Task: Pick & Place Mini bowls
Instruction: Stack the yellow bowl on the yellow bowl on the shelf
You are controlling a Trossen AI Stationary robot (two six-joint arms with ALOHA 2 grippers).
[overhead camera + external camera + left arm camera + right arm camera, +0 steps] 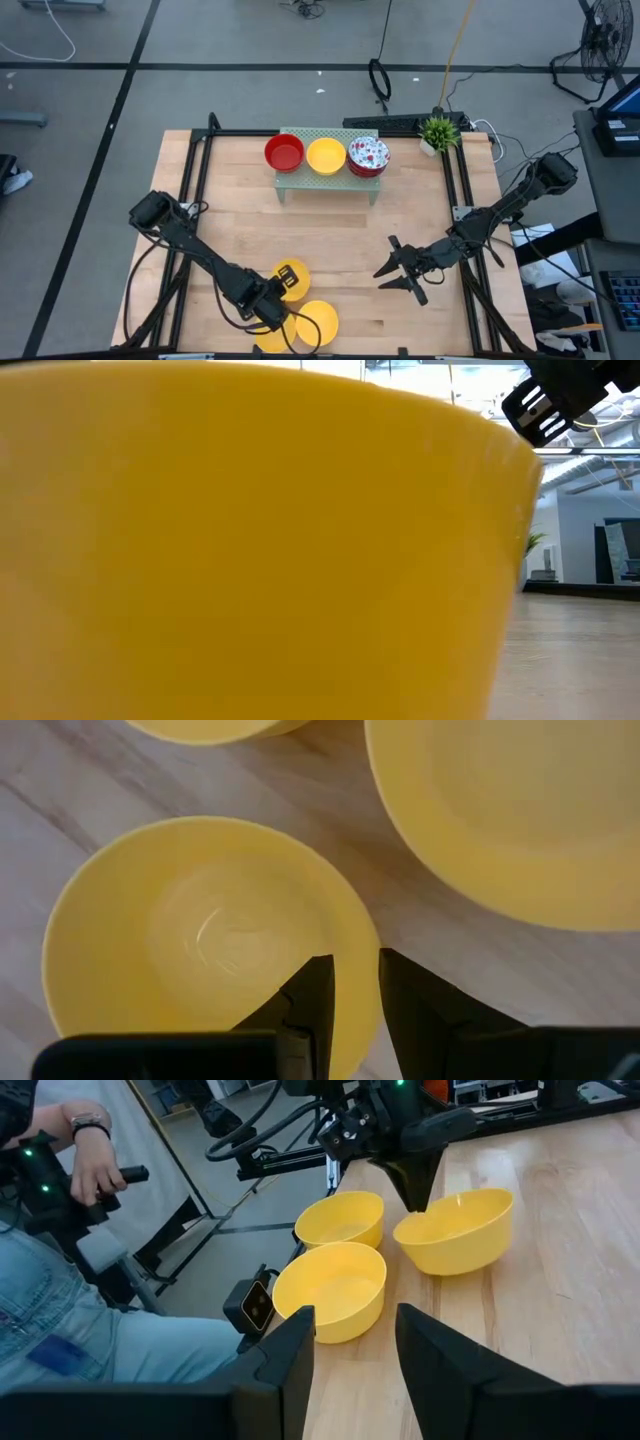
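Note:
Three yellow mini bowls sit near the table's near edge: one (290, 278), one (317, 322) and one (268, 341). My left gripper (274, 298) is at the first bowl (200, 940), also seen in the right wrist view (455, 1230), and is part open at its rim. Another yellow bowl (250, 540) fills the low view. A red bowl (284, 153), a yellow bowl (326, 156) and a floral stack (368, 155) rest on the pale green rack (328, 180). My right gripper (400, 270) hangs open over bare wood, right of centre. My left gripper straddles the yellow bowl's rim (372, 948), not yet holding it, one finger (318, 988) inside the bowl and one (410, 1000) outside. The fingers come from above, pointing down (418, 1192). Whether the bowl's bottom is clear of the table, I cannot tell.
A small potted plant (438, 131) stands at the far right corner. A person (60, 1280) sits beyond the table's near edge, a hand (95, 1165) on a controller. A small black camera (250, 1305) sits at that edge. Bare wood (330, 235) lies mid-table.

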